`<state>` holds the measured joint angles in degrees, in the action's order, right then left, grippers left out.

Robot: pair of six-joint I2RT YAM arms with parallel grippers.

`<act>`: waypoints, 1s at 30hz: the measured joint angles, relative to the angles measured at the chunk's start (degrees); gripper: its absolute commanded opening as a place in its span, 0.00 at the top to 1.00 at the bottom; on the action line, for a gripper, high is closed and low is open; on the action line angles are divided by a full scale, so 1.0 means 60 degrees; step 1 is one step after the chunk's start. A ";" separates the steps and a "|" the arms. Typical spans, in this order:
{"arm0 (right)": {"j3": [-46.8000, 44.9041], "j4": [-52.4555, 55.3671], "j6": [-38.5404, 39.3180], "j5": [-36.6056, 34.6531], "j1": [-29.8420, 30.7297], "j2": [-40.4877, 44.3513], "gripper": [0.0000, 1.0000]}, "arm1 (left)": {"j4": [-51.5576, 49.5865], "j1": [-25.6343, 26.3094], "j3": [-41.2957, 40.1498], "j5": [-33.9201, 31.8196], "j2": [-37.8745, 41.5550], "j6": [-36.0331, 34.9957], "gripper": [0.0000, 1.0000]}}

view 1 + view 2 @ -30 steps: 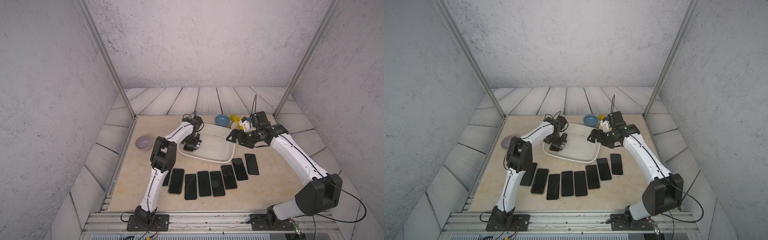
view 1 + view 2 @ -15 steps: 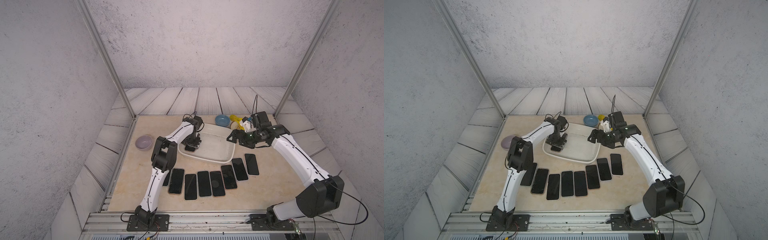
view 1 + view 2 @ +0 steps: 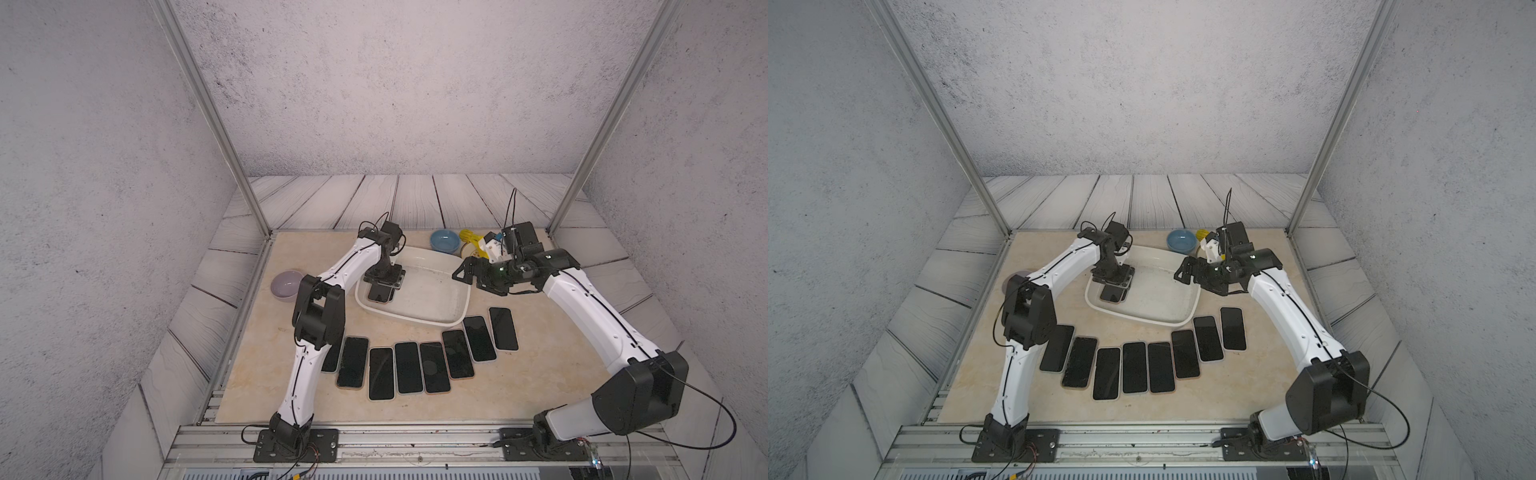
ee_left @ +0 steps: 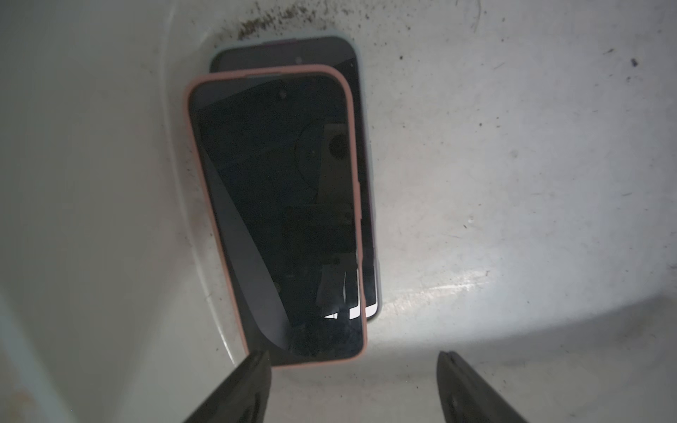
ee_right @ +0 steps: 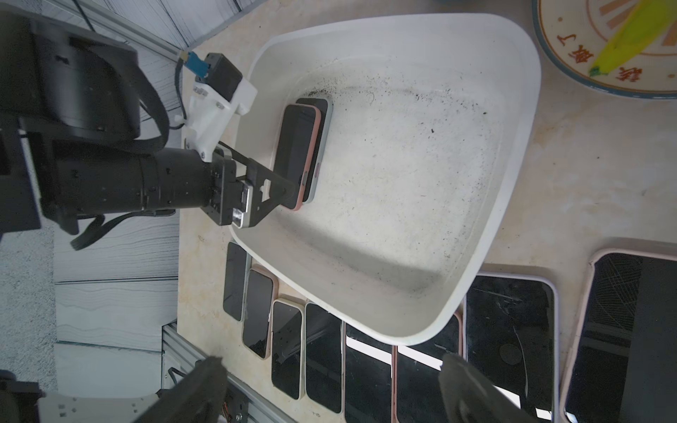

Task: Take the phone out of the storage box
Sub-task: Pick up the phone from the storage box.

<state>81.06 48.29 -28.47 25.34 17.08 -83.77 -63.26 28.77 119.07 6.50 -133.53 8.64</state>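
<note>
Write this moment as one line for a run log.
left gripper: open, at top phone in box | top phone: pink case, lying on second phone | right gripper: open, empty, near box

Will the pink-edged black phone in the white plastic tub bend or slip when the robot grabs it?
Probably stiff: the pink-edged black phone looks like a flat, rigid slab. It may slide, since it lies on a second dark phone with a smooth glass face. Its case rim likely gives the left gripper some grip.
</note>
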 measured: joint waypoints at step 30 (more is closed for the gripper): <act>-0.0004 -0.0153 -0.0007 0.0295 0.0000 -0.0211 0.04 | 0.0288 -0.0386 0.0831 -0.1231 -0.0816 0.0131 0.14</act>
<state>81.03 47.37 -28.51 27.11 17.08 -85.03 -61.54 26.46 124.05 -0.89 -138.43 9.43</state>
